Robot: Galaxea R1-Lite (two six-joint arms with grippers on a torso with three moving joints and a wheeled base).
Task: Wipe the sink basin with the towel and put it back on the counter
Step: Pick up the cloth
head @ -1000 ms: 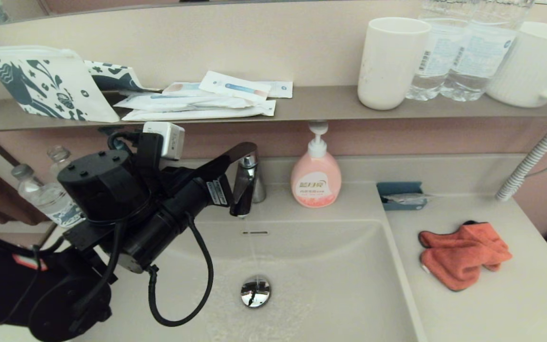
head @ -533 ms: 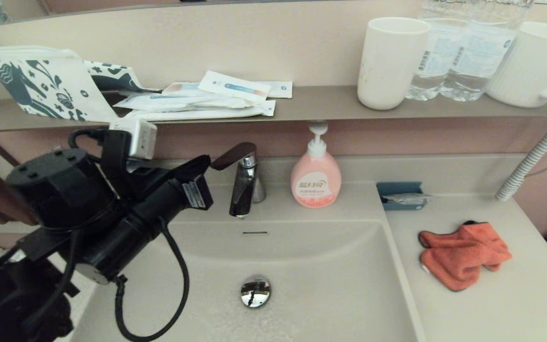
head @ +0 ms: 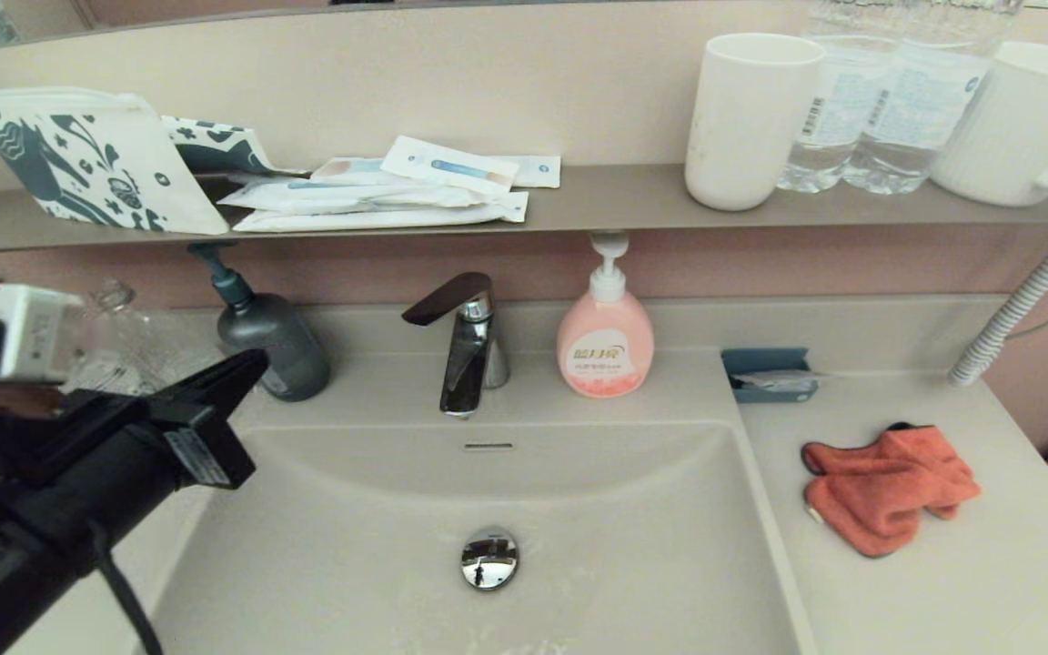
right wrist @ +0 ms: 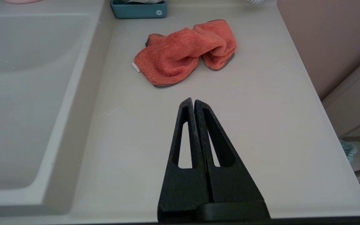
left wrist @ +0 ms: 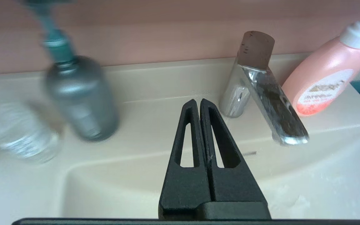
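Note:
The orange-red towel (head: pixel 888 487) lies crumpled on the beige counter (head: pixel 970 582) to the right of the sink basin (head: pixel 597 491). The basin holds only its chrome drain plug (head: pixel 489 558); no water runs from the faucet (head: pixel 465 350). My left gripper (head: pixel 254 361) hovers over the basin's left rim, shut and empty, left of the faucet (left wrist: pixel 261 90). In the left wrist view the gripper (left wrist: pixel 197 101) points at the back ledge. My right gripper (right wrist: pixel 192 100) is shut and empty above the counter (right wrist: pixel 245 118), a short way in front of the towel (right wrist: pixel 183 51); it is out of the head view.
A pink soap bottle (head: pixel 605 341) and a grey dispenser (head: pixel 274 341) stand on the back ledge. A teal tray (head: pixel 770 373) sits behind the towel. The shelf (head: pixel 615 205) above carries cups, water bottles and packets. A hose (head: pixel 1015 309) hangs at the right.
My left arm has pulled back from the faucet handle to the left. The water stream seen one second ago has stopped. The towel has not moved.

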